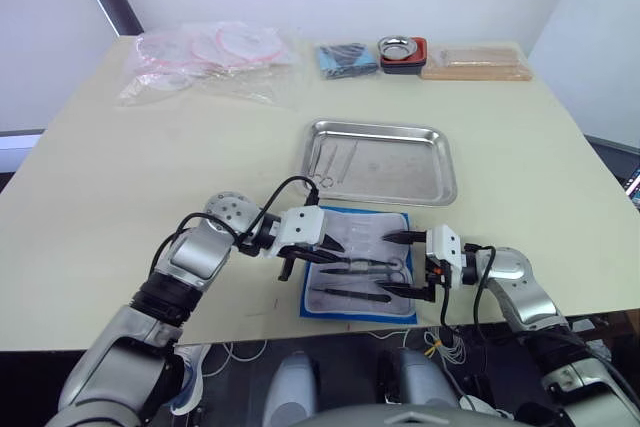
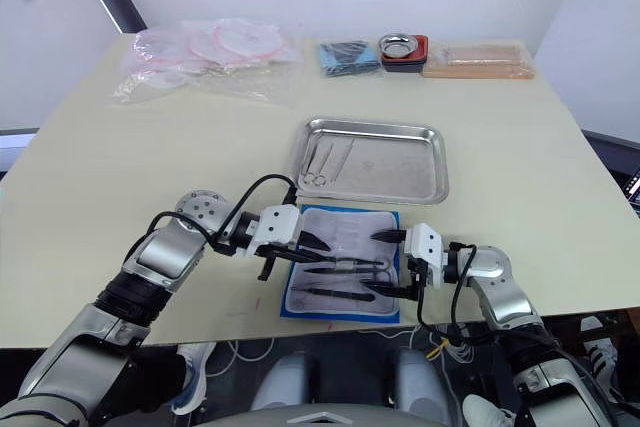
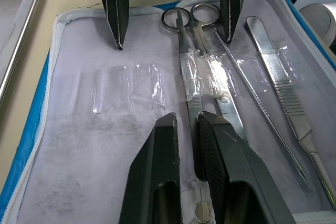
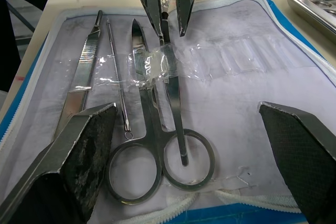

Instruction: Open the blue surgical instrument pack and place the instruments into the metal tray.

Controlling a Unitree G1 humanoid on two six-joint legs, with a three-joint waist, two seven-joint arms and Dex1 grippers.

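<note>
The blue surgical instrument pack lies unzipped and flat near the table's front edge, pale lining up. Clear straps hold the instruments on it: ring-handled scissors, a thin probe, tweezers and a scalpel handle. My left gripper is at the pack's left side, shut on the end of the tweezers. My right gripper stands open at the pack's right side, its fingers either side of the ring handles. The metal tray sits just behind the pack, with slim instruments at its left end.
Along the far edge are clear plastic bags, a dark-blue folded bundle, a small steel bowl on a red base and a tan wooden block. The pack's near edge almost reaches the table's front edge.
</note>
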